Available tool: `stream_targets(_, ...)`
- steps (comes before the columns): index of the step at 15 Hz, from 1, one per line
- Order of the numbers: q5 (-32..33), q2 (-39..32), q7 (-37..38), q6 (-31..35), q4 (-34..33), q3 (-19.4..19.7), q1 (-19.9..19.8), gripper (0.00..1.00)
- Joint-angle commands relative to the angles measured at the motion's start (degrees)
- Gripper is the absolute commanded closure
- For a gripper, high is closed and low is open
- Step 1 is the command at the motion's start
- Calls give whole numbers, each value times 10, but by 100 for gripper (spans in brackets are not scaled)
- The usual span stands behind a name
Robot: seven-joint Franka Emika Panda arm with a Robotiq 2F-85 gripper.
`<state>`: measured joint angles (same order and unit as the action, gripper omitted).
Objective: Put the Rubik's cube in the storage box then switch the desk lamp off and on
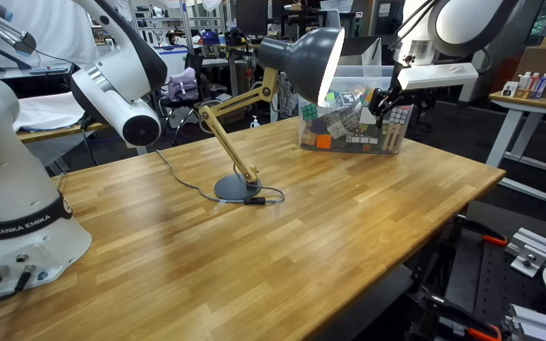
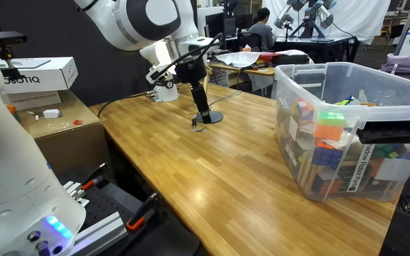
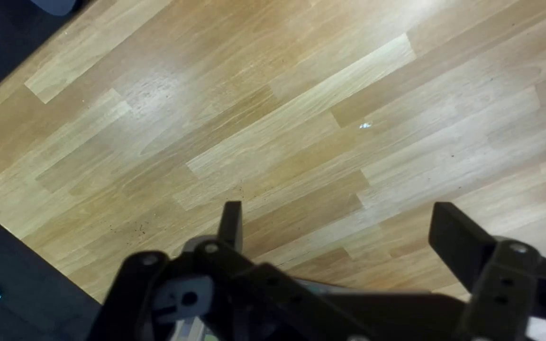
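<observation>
In the wrist view my gripper (image 3: 338, 208) stands open above the bare tabletop, nothing between its fingers. An exterior view shows the gripper (image 1: 400, 102) in front of the clear storage box (image 1: 364, 72). That storage box (image 2: 379, 113) holds several Rubik's cubes, among them a green-and-orange cube (image 2: 329, 128); which one the task means, I cannot tell. The desk lamp (image 1: 301, 57) glows inside its dark head, so it is lit. Its round base (image 1: 229, 188) rests mid-table, with a black cord switch (image 1: 254, 201) beside it. In the other camera's picture my arm partly hides the lamp.
A second white robot arm (image 1: 17, 237) is mounted at the table's far end from the box. The lamp's grey cable (image 1: 178, 176) runs across the wood. Clamps (image 2: 142, 209) and metal profiles sit beside the table edge. A Robotiq carton (image 2: 37, 76) stands near my arm's base.
</observation>
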<state>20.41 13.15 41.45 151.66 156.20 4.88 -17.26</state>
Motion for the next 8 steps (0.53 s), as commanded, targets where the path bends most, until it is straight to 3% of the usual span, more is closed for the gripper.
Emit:
stream_targets(1, 6, 52, -14, 16, 40, -28, 10, 0)
stream_targets(4, -29, 68, -46, 6, 29, -47, 40, 0)
stream_targets(6, -77, 88, -101, -12, 27, -39, 67, 0)
stream_targets(7, -60, 75, -63, -1, 26, -63, 42, 0)
stream_targets(8, -75, 81, -81, -3, 26, -63, 47, 0)
